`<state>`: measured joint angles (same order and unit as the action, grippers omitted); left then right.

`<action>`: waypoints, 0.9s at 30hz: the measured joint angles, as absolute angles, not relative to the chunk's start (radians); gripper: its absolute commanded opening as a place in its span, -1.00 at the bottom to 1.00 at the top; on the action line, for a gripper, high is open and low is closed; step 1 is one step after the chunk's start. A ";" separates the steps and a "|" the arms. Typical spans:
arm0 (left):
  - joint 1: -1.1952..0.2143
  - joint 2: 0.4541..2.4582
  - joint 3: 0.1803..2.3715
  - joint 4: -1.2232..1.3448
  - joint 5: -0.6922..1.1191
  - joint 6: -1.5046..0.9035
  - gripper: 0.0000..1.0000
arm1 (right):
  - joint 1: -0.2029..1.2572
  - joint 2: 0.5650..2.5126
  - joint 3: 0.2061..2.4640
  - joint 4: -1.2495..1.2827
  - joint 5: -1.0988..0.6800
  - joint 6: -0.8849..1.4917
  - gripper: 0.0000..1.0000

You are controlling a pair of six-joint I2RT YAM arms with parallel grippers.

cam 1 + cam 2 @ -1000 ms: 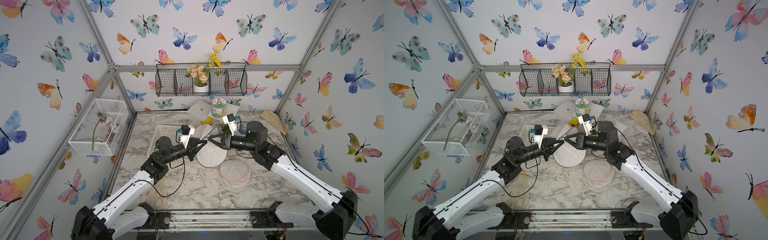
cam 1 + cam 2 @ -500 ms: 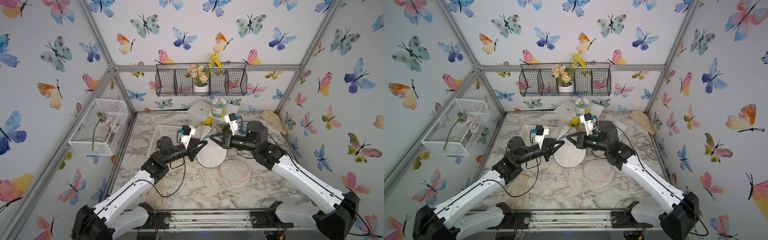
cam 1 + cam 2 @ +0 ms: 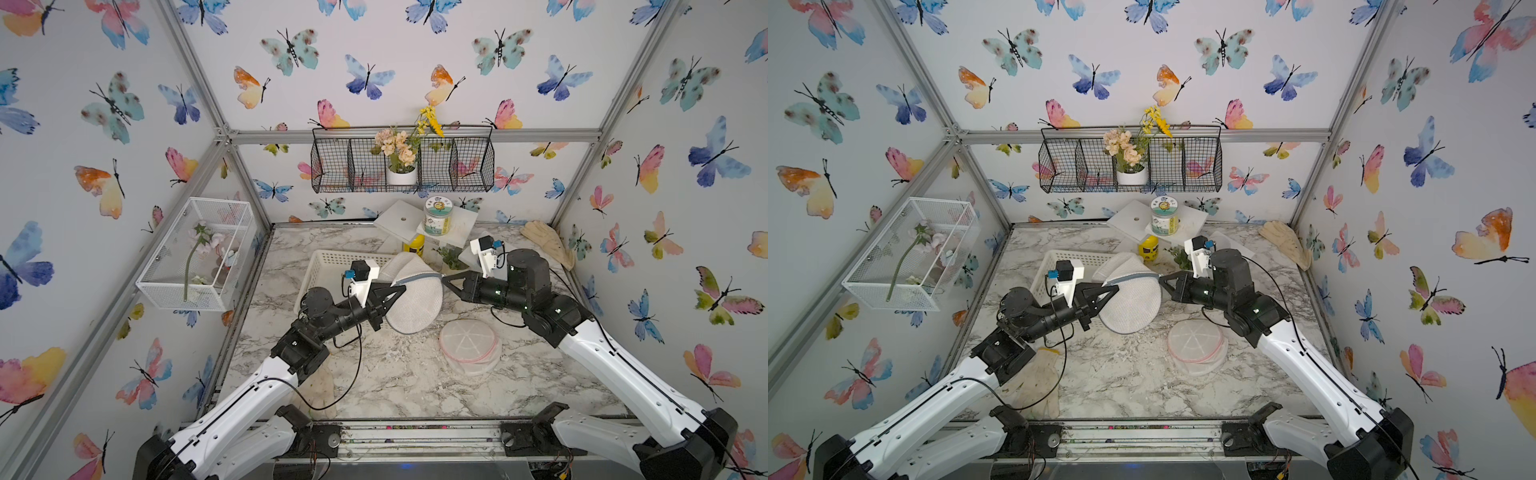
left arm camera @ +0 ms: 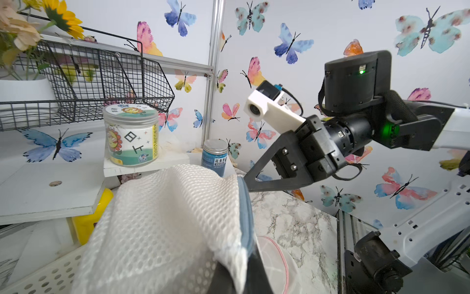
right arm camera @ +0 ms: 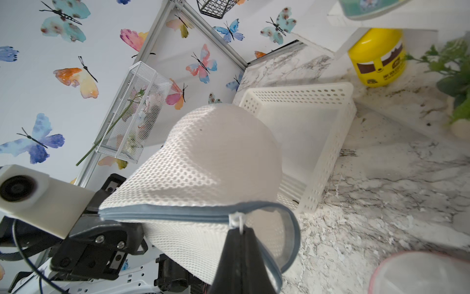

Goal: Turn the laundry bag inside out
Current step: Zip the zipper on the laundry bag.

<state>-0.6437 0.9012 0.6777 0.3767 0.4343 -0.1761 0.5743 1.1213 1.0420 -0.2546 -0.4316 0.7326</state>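
The laundry bag [image 3: 415, 299], a white mesh pouch edged with a grey-blue zip, was held off the surface [image 3: 374, 386] at the centre of both top views, stretched between the arms above the rim of a white basket [image 3: 328, 266]. The left claw [image 3: 399, 289] was clenched on the bag's closed zip end, and the right claw [image 5: 239, 229] was pinched shut on the small white zip pull [image 5: 236, 219], at the lower middle of the right wrist view. The zip gaped open in a wide loop beyond the pull. A slip was judged the likeliest failure: the pull was caught by the very tips alone, and a tug along the zip could free it. The slider could also be jammed by mesh drawn into the teeth, or the soft fabric dragged out of the left claw, whereupon the bag would be dropped onto the basket or the pink-trimmed bag [image 3: 469, 345] lying lower right of centre. As for writing, a sunflower picture and a side strip that seemed to read SUNFLOWER were carried by the clear jar [image 4: 131, 137] at the left of the left wrist view; Chinese characters beginning 花多 were printed on the blue jar [image 4: 215, 155] beside it; the print on the yellow jar [image 5: 377, 58], upper right of the right wrist view, was too blurred to be read.
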 measured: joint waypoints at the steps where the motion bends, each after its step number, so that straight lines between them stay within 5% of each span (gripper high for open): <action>1: -0.644 0.894 0.665 0.379 0.429 -0.176 -0.94 | 0.574 1.126 1.040 -0.255 -0.443 0.736 -0.96; 6: -0.644 0.888 0.645 0.373 0.408 -0.170 0.09 | 0.565 1.173 1.065 -0.252 -0.488 0.727 -0.96; 9: -0.644 0.887 0.632 0.333 0.384 -0.154 0.45 | 0.560 1.199 1.100 -0.255 -0.503 0.694 -0.96; 15: -0.644 0.855 0.617 0.165 0.277 -0.128 0.64 | 0.557 1.212 1.134 -0.282 -0.543 0.605 -0.96; 27: -0.698 0.913 0.778 -0.078 0.221 0.028 0.68 | 0.556 1.256 1.158 -0.422 -0.596 0.437 -0.96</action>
<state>-0.6975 0.9127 0.7780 -0.0784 0.2214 0.0277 0.5556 1.2564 1.1576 -0.4217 -0.5964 0.4366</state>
